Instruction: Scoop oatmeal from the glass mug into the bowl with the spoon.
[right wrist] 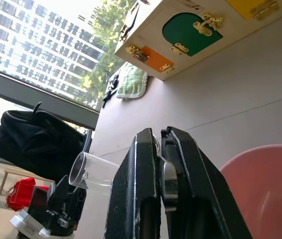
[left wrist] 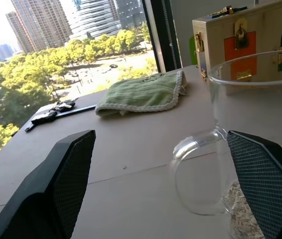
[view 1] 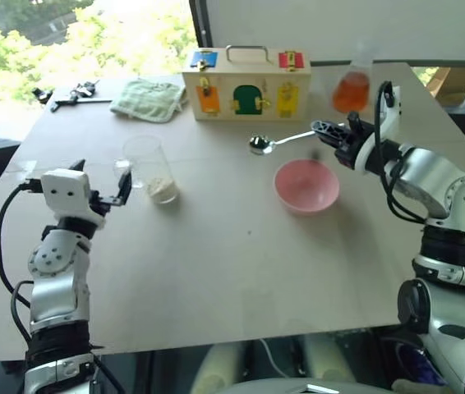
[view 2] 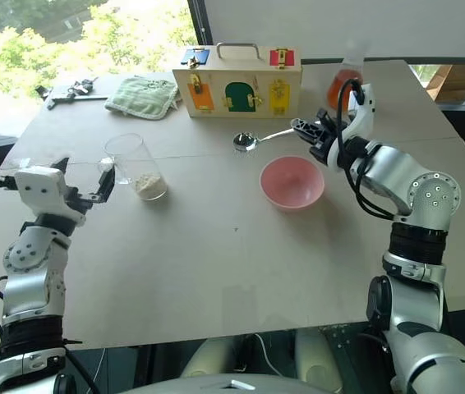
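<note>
So the whole thing hinges on how the shiny silver metal spoon [view 1: 275, 143] sits relative to the clear glass mug with the side handle [view 1: 149, 168]. The right gripper [view 1: 321, 129] is clamped shut on the end of the spoon's slim handle, and the spoon sticks out level from its fingertips toward the robot's left, oval bowl leading, held up in the air just past the far rim of the small round pink bowl [view 1: 306, 185]. The mug is further out along that same line, well apart from the spoon's tip, and a bit nearer the robot than the tip. The pale beige oatmeal [view 1: 163, 188] is piled at the bottom of it. So I'd guess the spoon has to travel left along its own long axis, then tip down into the mug mouth, which looks narrow for that angle. The left gripper [view 1: 108, 194] is right there at the mug, fingers [left wrist: 69, 172] spread wide apart with the mug's glass handle [left wrist: 197, 174] still ahead of their tips, not pinched yet as far as I can tell. It's clearly the nearer arm to steady the mug, and the pink bowl is almost under the right gripper for the dump afterwards.
</note>
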